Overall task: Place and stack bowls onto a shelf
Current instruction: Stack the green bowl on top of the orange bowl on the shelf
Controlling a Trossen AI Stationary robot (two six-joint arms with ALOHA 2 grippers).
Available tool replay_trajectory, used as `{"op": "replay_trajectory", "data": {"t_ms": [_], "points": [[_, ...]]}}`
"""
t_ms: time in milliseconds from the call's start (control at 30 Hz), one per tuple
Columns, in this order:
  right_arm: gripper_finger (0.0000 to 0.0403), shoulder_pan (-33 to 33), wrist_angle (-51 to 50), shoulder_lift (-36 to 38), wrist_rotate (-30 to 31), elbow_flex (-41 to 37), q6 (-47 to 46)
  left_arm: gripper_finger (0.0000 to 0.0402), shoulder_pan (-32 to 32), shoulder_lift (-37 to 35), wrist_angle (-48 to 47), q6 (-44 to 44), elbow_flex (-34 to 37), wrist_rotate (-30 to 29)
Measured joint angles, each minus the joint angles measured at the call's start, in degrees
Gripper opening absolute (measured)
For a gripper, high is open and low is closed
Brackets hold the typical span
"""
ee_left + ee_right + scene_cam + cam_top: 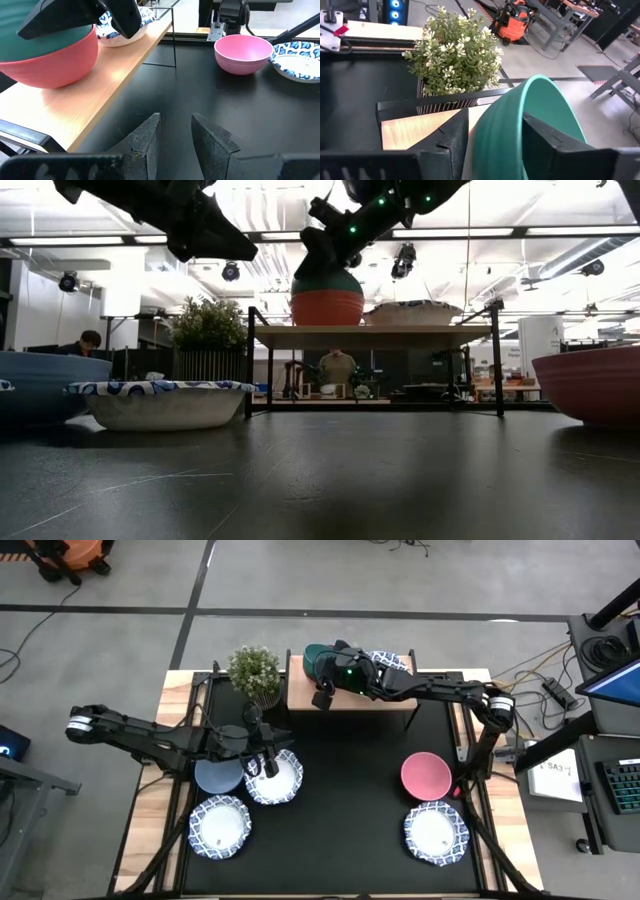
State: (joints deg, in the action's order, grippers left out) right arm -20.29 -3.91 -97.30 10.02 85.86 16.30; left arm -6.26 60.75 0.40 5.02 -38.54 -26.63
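The right hand (322, 692) reaches over the shelf (300, 690) at the far edge of the table (350, 780), its two fingers open around the rim of a green bowl (318, 657). From above, that bowl sits at the shelf's left part, beside a potted plant (255, 672), with a white bowl with a blue pattern (392, 661) on the shelf's right part. The left hand (262, 752) hangs over a second patterned bowl (276, 780) near the table's left side, beside a grey-blue bowl (215, 776); a third patterned bowl (221, 827) lies nearer the front. On the right a pink bowl (426, 774) stands just behind a fourth patterned one (436, 833).

At table height, the green bowl (327, 281) is nested in a red bowl (327, 307) on the shelf board (370, 335) (only its upper band shows above the red rim), and the patterned bowl (412, 313) sits beside them.

The left wrist view shows the left hand (175, 137) with its fingers spread and nothing between them, above the black mat, with the red bowl (55, 57) on the light-wood shelf (100, 95) and the pink bowl (244, 52) farther off.

The right wrist view shows the right hand (495, 137) open around the smooth teal-green wall of the bowl (535, 120), one finger on each side, with the plant (455, 55) behind.
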Motion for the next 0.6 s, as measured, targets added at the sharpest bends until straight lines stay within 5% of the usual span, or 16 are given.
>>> {"op": "replay_trajectory", "data": {"t_ms": [367,600], "points": [[0.0150,0.44,2.68,2.82,0.00,1.50,-5.60,0.0094,-0.02,0.00,-0.07,-0.12,0.00,0.00],[0.0093,-0.85,5.09,0.81,0.33,1.73,-7.51,0.0094,0.00,0.00,-0.09,-0.44,0.00,0.00]]}}
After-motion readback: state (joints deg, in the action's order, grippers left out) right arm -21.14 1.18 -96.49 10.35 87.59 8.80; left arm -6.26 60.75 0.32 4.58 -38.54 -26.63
